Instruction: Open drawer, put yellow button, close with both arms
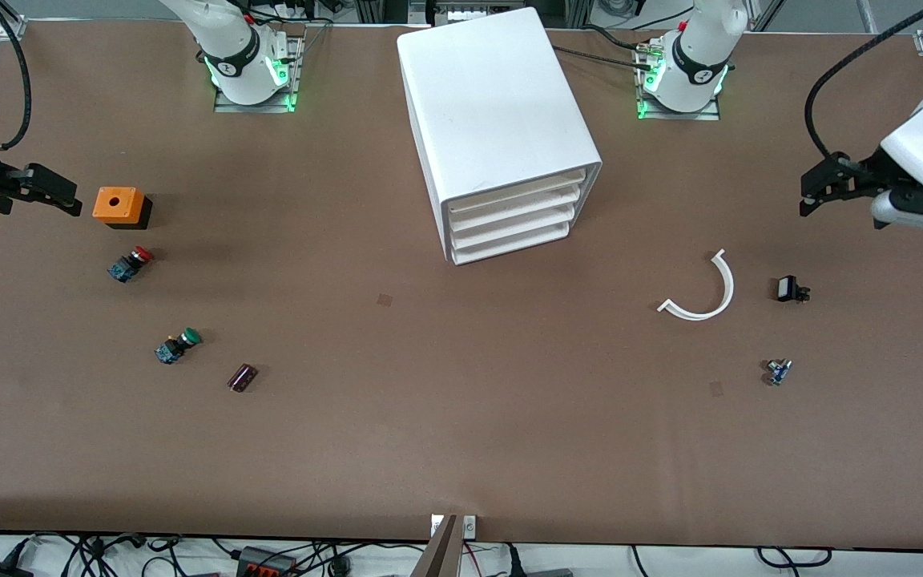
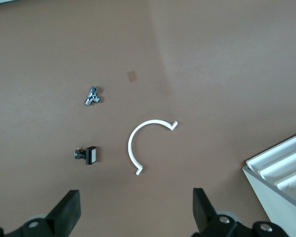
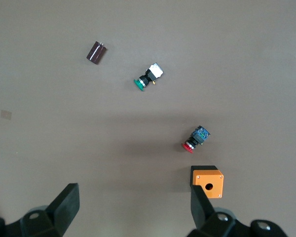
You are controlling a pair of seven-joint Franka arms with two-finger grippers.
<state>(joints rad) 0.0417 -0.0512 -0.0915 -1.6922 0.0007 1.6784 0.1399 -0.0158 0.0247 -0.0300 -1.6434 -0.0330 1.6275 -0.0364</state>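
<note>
Front view shows the brown table [image 1: 461,449] with the white drawer cabinet [image 1: 501,128] standing mid-table between the two bases. Its four drawer fronts [image 1: 513,220] face the camera, turned a little toward the left arm's end, and all four sit flush and shut.

The left pincer [image 1: 818,188] hangs over the left arm's end of the table and the right pincer [image 1: 69,199] over the right arm's end. Both are up in the air, and each wrist view shows the fingers spread wide on nothing.

I find no yellow button. The closest match is an orange box [image 1: 118,206] with a hole in its top, on the table under the right pincer. Nearer the camera lie a red button [image 1: 130,264], a green button [image 1: 178,345] and a dark cylinder [image 1: 242,377].

So this fits two readings: the orange box is the piece meant and it waits outside, or a yellow one already lies inside a shut drawer. I won't commit to either.

For any drawer work, I judge the cabinet light and loose on the table. I'd brace it with one pincer and drive the other along the cabinet's skewed axis, catching the thin drawer lip squarely.

At the left arm's end lie a white arc [image 1: 706,298], a black clip [image 1: 788,288] and a small metal part [image 1: 778,372].
</note>
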